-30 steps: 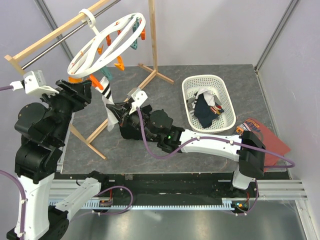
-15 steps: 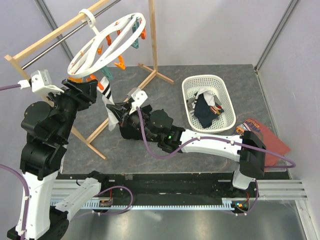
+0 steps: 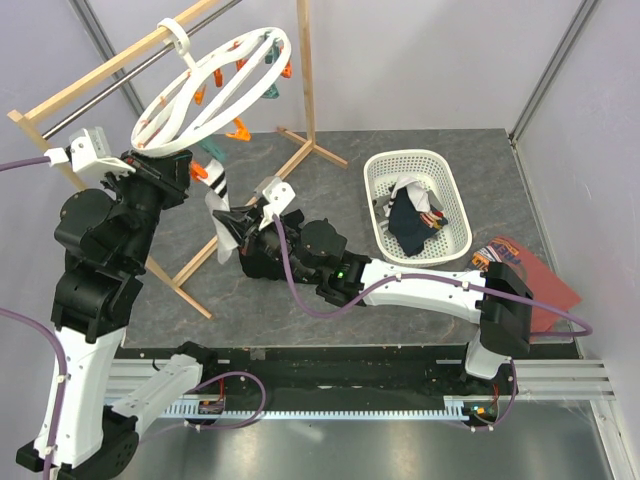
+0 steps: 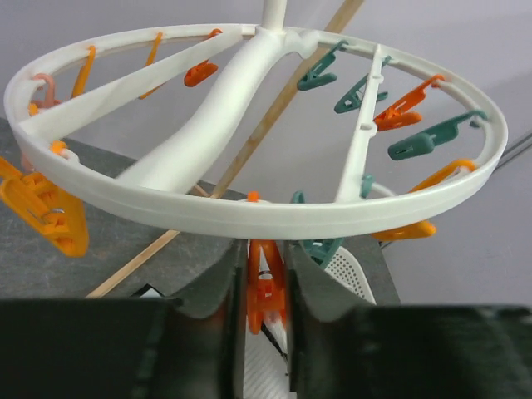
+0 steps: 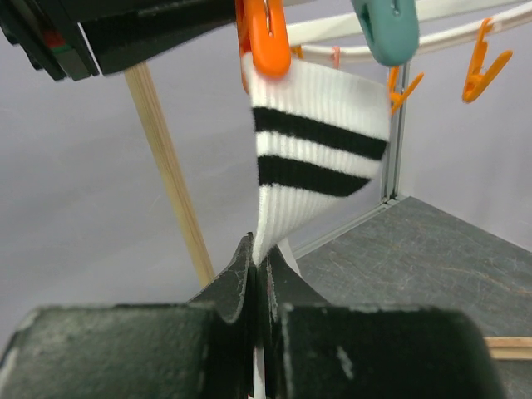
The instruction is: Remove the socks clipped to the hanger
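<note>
The white ring hanger hangs by its hook from the wooden rail, fringed with orange and teal pegs. A white sock with black stripes dangles from an orange peg under the hanger's near rim. My left gripper is shut on that orange peg, just below the ring; seen from above it is at the ring's lower edge. My right gripper is shut on the middle of the striped sock, whose cuff sits in the orange peg.
A white basket at the right holds several removed socks. A red-brown shirt lies at the table's right edge. The wooden rail frame and its feet stand around the hanger.
My left gripper moved to the hanger's rim and closed on the orange peg holding the striped sock. The hanger tilted slightly. The right gripper kept its hold on the sock.
</note>
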### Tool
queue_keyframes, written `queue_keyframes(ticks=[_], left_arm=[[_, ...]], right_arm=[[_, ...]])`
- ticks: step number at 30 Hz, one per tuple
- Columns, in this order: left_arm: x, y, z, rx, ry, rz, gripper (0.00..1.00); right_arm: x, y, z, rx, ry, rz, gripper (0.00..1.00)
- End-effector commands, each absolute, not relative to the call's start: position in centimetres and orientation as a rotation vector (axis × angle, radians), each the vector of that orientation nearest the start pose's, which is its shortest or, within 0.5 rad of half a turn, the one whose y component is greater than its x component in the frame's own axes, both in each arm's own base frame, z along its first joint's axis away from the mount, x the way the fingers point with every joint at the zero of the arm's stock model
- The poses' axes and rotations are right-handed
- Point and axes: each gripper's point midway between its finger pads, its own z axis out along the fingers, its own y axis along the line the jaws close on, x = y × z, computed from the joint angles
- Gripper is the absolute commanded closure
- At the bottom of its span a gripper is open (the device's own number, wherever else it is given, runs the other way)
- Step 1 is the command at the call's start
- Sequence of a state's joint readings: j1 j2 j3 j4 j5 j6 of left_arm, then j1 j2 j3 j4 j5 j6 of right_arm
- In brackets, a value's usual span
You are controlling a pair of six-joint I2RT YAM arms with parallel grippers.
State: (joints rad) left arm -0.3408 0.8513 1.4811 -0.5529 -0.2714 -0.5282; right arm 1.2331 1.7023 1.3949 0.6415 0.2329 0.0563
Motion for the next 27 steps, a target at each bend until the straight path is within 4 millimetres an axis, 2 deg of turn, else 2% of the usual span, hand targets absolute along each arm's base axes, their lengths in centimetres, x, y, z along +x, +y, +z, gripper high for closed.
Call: queue_keyframes(ticks=[1, 6, 9, 10, 11, 12, 13, 14, 15, 16, 17, 18, 19, 20, 21, 22, 24, 25, 26, 27], left_arm=[[25.6, -5.5, 49.9, -0.38, 1.412, -0.479, 0.98], [25.7, -5.4, 49.8, -0.38, 1.411, -0.469, 0.98], [25.6, -5.3, 49.9, -0.371, 1.405, -0.459, 0.98], [25.6, -5.3, 49.8, -0.365, 1.406, -0.455, 0.98], [25.6, -5.3, 49.5, -0.362, 1.411, -0.452, 0.98], [25.4, -5.3, 49.5, -0.355, 1.408, -0.453, 0.92], [25.3, -5.4, 49.4, -0.343, 1.41, -0.452, 0.86], [25.4, -5.5, 48.8, -0.336, 1.424, -0.45, 0.8], [25.2, -5.5, 48.6, -0.331, 1.425, -0.452, 0.69], [24.8, -5.7, 48.5, -0.305, 1.426, -0.462, 0.64], [24.7, -6.0, 47.7, -0.282, 1.442, -0.46, 0.58], [24.7, -6.2, 47.3, -0.257, 1.454, -0.455, 0.43], [24.0, -6.4, 47.0, -0.202, 1.458, -0.449, 0.34], [24.0, -6.6, 45.7, -0.173, 1.487, -0.431, 0.22], [23.8, -6.6, 45.3, -0.142, 1.493, -0.417, 0.04], [23.0, -6.6, 45.4, -0.077, 1.481, -0.394, 0.02], [22.5, -6.4, 44.4, -0.054, 1.49, -0.373, 0.02], [22.1, -6.3, 44.2, -0.047, 1.485, -0.371, 0.02], [21.3, -6.1, 43.7, -0.043, 1.475, -0.378, 0.01], [20.9, -6.5, 43.4, -0.023, 1.474, -0.406, 0.01]], right_arm=[[21.2, 49.5, 42.2, -0.508, 1.148, 1.002, 1.0], [21.4, 49.4, 42.0, -0.501, 1.17, 0.993, 1.0], [21.6, 49.0, 41.2, -0.502, 1.209, 0.969, 1.0], [21.9, 48.7, 40.1, -0.504, 1.245, 0.943, 1.0], [21.9, 48.0, 40.3, -0.493, 1.255, 0.932, 1.0], [22.1, 47.4, 40.0, -0.489, 1.27, 0.916, 1.0], [22.2, 46.9, 38.5, -0.509, 1.311, 0.877, 1.0], [22.4, 45.6, 39.0, -0.482, 1.321, 0.848, 1.0], [22.6, 44.9, 38.7, -0.477, 1.339, 0.819, 1.0], [22.8, 44.0, 37.0, -0.501, 1.386, 0.769, 1.0], [23.0, 42.5, 37.6, -0.486, 1.389, 0.731, 0.98], [23.1, 41.6, 37.3, -0.49, 1.408, 0.7, 0.95], [23.1, 40.6, 35.5, -0.525, 1.458, 0.646, 0.92], [23.1, 38.9, 36.1, -0.504, 1.459, 0.622, 0.91], [23.6, 37.3, 35.8, -0.464, 1.483, 0.569, 0.91], [23.3, 35.2, 35.2, -0.456, 1.51, 0.532, 0.91], [23.5, 32.7, 34.6, -0.422, 1.544, 0.479, 0.92], [23.4, 30.8, 34.2, -0.419, 1.569, 0.443, 0.92], [23.5, 29.8, 34.1, -0.411, 1.582, 0.423, 0.92], [23.6, 28.4, 32.9, -0.423, 1.627, 0.368, 0.92]])
